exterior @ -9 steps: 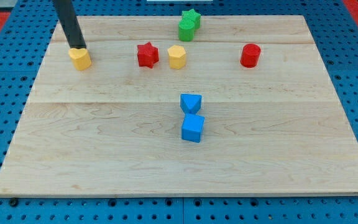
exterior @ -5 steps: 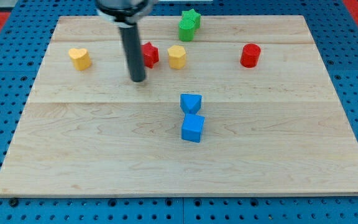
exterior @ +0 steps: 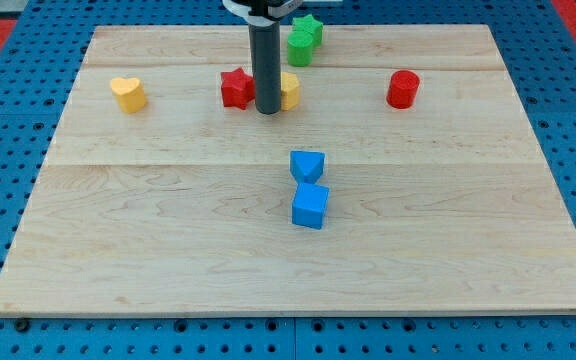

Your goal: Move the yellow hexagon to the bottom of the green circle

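The yellow hexagon (exterior: 290, 89) sits in the upper middle of the wooden board, partly hidden by my rod. My tip (exterior: 267, 111) is down on the board just at the hexagon's lower left, between it and the red star (exterior: 234, 87). The green circle (exterior: 300, 46) lies above the hexagon near the board's top edge, with a green star (exterior: 311, 27) touching it on its upper right.
A yellow heart (exterior: 128, 94) lies at the left. A red cylinder (exterior: 402, 88) lies at the right. A blue triangle (exterior: 307, 164) and a blue cube (exterior: 310, 206) touch each other at the board's middle.
My tip has moved from the yellow heart at the left, across the board to the right, to the yellow hexagon's lower left. No block has moved.
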Tool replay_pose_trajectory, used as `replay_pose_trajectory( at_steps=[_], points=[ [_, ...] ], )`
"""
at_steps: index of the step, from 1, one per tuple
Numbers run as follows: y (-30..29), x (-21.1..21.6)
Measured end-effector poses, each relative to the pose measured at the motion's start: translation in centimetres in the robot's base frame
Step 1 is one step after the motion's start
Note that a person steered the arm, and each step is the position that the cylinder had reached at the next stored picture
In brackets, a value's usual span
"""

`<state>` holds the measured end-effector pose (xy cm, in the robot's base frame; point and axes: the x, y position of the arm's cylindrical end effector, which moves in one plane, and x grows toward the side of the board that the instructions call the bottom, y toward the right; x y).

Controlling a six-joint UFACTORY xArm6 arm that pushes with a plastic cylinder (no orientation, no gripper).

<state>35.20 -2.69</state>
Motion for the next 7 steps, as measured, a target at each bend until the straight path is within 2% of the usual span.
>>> replay_pose_trajectory(
  at_steps=[2,3,4,6,7],
  points=[
    [5.2,0.1],
    [2.2,3.6],
    [-4.9,5.4],
    [-19.5,1.9],
    [-24.3,1.5]
  ],
)
